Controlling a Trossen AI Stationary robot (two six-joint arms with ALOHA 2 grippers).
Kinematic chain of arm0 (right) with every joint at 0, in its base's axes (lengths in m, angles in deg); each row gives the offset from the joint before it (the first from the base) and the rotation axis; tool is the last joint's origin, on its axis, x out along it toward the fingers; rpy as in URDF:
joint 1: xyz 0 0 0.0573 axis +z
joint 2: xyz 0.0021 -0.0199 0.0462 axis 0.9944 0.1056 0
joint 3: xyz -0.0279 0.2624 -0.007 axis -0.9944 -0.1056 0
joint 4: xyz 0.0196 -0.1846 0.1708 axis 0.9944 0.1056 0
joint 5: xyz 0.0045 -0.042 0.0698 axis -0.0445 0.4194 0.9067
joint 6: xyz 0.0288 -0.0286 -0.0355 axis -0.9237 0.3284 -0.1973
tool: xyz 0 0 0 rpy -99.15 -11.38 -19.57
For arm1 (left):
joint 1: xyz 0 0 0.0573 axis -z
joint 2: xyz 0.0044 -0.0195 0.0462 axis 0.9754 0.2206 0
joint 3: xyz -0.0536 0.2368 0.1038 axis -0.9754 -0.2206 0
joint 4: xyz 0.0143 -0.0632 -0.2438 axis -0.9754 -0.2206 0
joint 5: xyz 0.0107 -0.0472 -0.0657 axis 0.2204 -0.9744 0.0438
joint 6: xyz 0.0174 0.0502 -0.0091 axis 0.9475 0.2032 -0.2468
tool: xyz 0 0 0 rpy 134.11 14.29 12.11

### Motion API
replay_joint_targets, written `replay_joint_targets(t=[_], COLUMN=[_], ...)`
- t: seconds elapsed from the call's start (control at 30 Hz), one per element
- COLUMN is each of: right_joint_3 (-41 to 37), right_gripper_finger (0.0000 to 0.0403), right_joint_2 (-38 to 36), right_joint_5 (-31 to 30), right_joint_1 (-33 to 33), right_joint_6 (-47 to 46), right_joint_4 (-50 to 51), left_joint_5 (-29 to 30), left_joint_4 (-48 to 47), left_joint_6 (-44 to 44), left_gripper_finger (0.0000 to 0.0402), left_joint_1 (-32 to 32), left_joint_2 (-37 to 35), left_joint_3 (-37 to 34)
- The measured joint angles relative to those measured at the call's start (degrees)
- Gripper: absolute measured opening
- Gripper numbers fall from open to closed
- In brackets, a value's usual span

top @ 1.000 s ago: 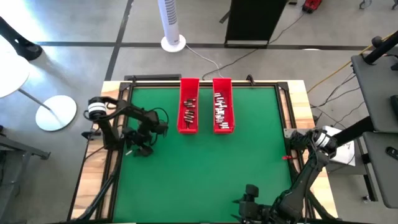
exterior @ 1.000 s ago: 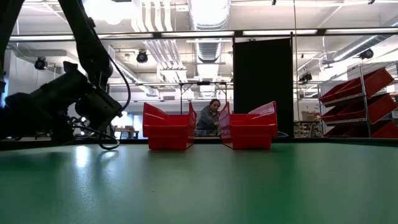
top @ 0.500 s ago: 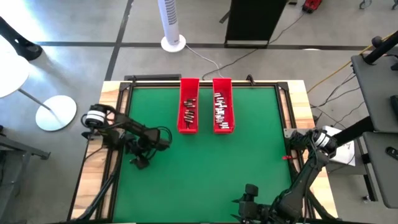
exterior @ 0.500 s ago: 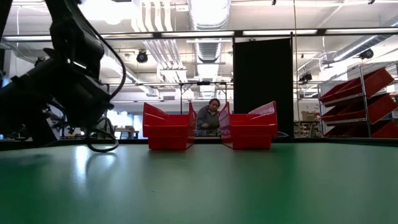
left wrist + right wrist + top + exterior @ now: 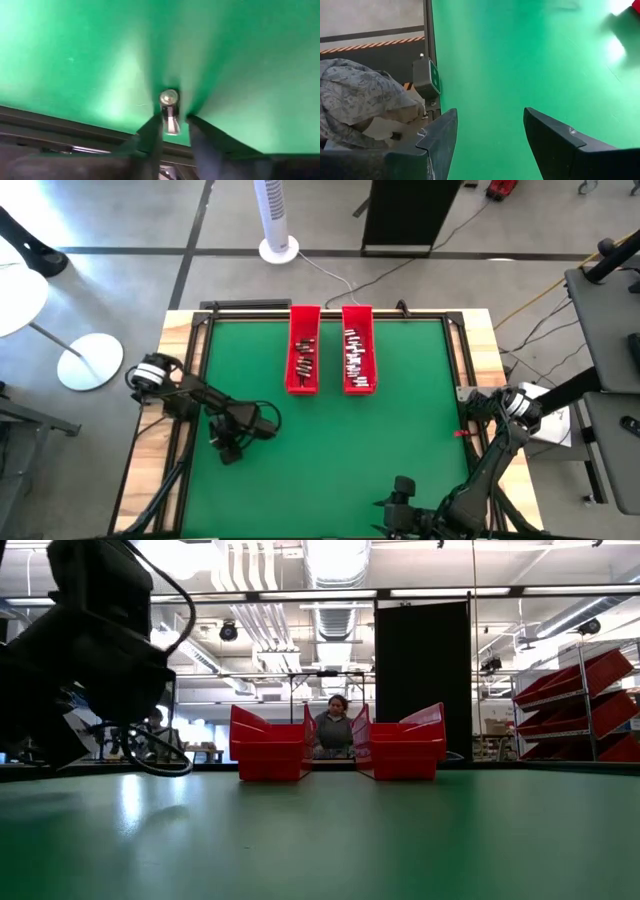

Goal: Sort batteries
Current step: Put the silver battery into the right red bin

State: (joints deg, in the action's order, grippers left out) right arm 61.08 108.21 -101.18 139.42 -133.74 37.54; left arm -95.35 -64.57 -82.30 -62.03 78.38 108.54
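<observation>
Item one: your left pincer [image 5: 172,131] sat low over the green counter [image 5: 330,450], arm bent at the elbow and stretched in from its left edge. Its fingers [image 5: 152,135] stood narrow, a small silvery battery [image 5: 169,104] between the tips, end-on ahead of them.

Item two: your right pincer [image 5: 490,135] waited at the counter's near edge, arm folded, fingers spread wide with nothing between them.

Item three: two red trays [image 5: 303,350] lay well ahead of both pincers, side by side, the other batteries [image 5: 356,352] inside them.
</observation>
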Motion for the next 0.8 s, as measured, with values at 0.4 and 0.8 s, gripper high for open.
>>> replay_joint_targets(t=[0.4,0.8], right_joint_3=[0.0,-0.5], right_gripper_finger=[0.0219,0.0219], right_joint_2=[0.0,5.6], right_joint_5=[-0.9,-4.5], right_joint_1=[-2.0,-8.6], right_joint_6=[2.8,19.2], right_joint_4=[-0.3,-14.7], left_joint_5=[7.4,21.6], left_joint_4=[0.4,17.9], left_joint_6=[-0.9,-3.0], left_gripper_finger=[0.0016,0.0009], left_joint_1=[6.8,13.9], left_joint_2=[-0.9,-2.5], left_joint_3=[3.9,12.0])
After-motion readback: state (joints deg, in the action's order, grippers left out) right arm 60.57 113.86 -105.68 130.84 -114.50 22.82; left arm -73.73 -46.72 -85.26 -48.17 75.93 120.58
